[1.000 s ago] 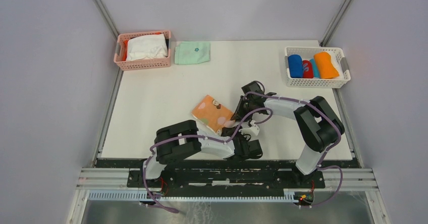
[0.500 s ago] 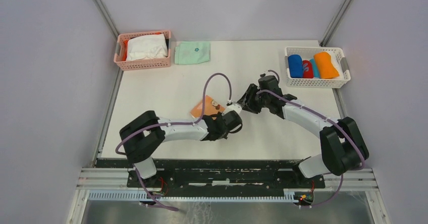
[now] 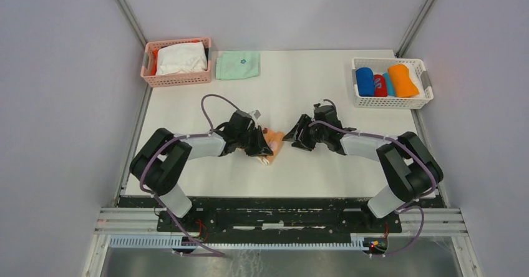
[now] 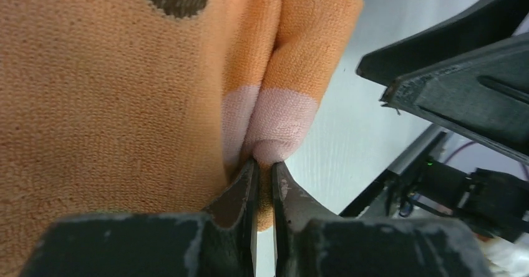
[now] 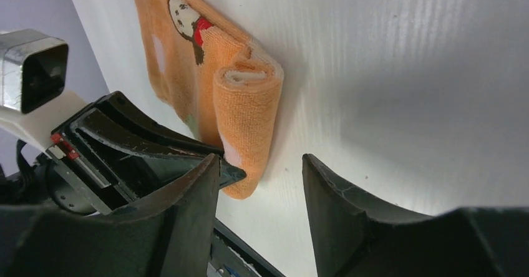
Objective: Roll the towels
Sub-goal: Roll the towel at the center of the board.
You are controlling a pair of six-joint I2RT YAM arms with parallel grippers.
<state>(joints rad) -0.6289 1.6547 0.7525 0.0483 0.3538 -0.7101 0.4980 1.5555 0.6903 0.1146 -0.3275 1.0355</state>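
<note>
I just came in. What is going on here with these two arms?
The left gripper is shut on an edge of the peach towel, which lies partly folded in the middle of the table. The right gripper stands open beside it and holds nothing. A blue towel and an orange towel, already rolled, lie in the white basket at the far right.

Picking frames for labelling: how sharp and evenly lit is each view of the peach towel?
Left wrist: peach terry towel sharp, weave visible, left gripper dark in foreground. Right wrist: streaky glare on the white table, soft shadow beside the towel. Top: even light, towel small.
</note>
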